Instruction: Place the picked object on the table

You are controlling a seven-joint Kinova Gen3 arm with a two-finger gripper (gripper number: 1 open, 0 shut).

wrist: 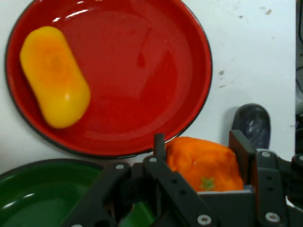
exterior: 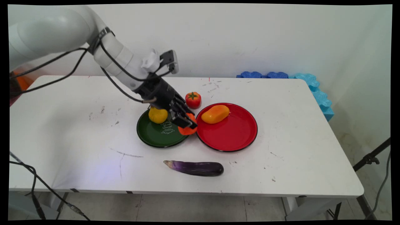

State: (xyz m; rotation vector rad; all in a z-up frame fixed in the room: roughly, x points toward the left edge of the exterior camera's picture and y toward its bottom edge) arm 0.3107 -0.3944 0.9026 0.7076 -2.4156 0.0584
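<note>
Scuffs and dark marks are scattered over the white table (exterior: 281,103), which stands against a pale wall (exterior: 250,37). Blue foam pieces (exterior: 312,84) are lined along the table's far right corner and down its right side. Light floor tiles (exterior: 187,207) are seen beneath the near edge, cables (exterior: 37,187) hang at the lower left, and a black stand leg (exterior: 372,157) is seen at the right.

The gripper (exterior: 185,123) is held low over the gap between a green plate (exterior: 150,137) and a red plate (exterior: 231,137), which lie side by side near the table's middle. An orange fruit (wrist: 203,163) is clamped between the two fingers (wrist: 241,149), which are closed against its sides; it is held at the green plate's right rim, just beside the red plate.

A yellow fruit (exterior: 157,115) is seen on the green plate's far part, partly hidden by the gripper. A mango (exterior: 215,114) lies on the red plate's far left part. A tomato (exterior: 193,100) stands on the table just behind the two plates. An eggplant (exterior: 195,167) lies on the table in front of the plates, well apart from them, with its dark end also visible in the hand view.
</note>
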